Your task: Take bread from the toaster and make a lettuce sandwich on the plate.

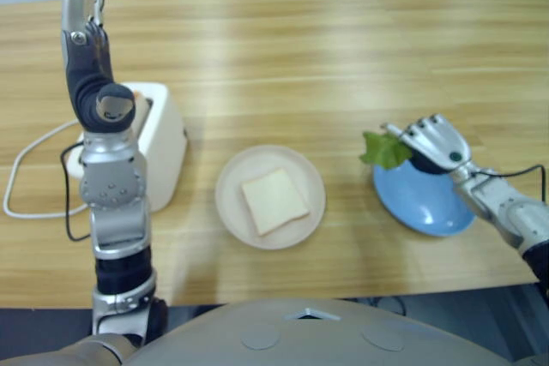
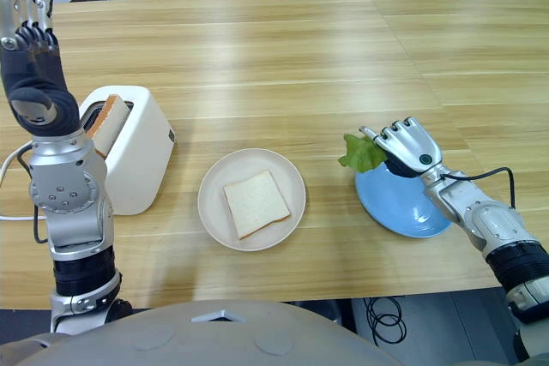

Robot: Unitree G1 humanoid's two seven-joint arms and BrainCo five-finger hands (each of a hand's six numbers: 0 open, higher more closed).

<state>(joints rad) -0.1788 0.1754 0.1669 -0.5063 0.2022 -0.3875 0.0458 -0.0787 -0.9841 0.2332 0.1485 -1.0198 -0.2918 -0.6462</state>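
Green lettuce (image 2: 362, 153), pinched only at its edge by your right hand (image 2: 410, 148) over the blue dish (image 2: 403, 207), could slip or tear before reaching the slice (image 2: 255, 203) on the plate (image 2: 213, 179), while your left hand (image 2: 26, 23) hangs spread and empty by the toaster (image 2: 141, 156).

Left hand (image 2: 27, 36): cut off by the top edge. Left forearm (image 1: 111, 186) hides the toaster's (image 2: 141, 156) left side; bread slice (image 2: 107, 122) sunk in its slot, top alone visible. Right hand (image 2: 410, 150) covers part of the lettuce (image 2: 362, 153) and the blue plate's (image 2: 399, 203) far rim.
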